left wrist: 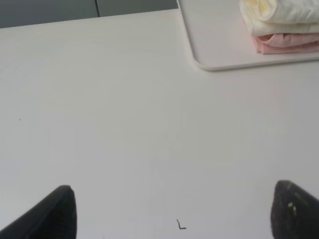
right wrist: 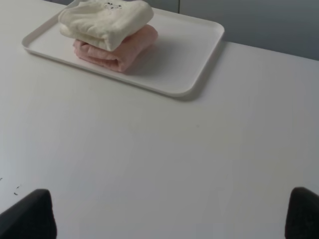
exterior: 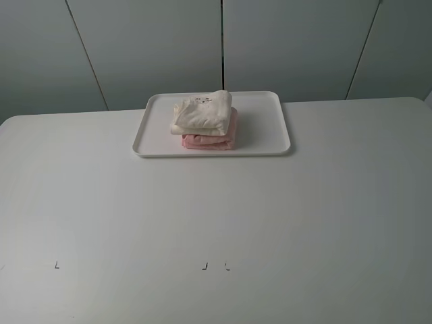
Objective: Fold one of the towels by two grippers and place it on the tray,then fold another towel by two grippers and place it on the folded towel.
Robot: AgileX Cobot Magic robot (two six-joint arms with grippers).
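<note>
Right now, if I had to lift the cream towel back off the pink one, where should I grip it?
Probably at the cream towel's rounded folded edge, which overhangs the pink towel on the left side. Come in low from the left side of the tray, one finger under that overhang. Both grippers are open and far back.

Cream towel [exterior: 201, 112] atop pink towel [exterior: 209, 140] (folded).

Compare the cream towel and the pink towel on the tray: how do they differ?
The cream off-white terry-cloth towel lies on top; the pink terry-cloth towel sits beneath, directly on the flat white plastic tray. The cream bundle overhangs to the left in the high view, mostly hiding the pink one. Small dark marks show on the cream towel; none visible on the pink. Both are folded into thick bundles.
</note>
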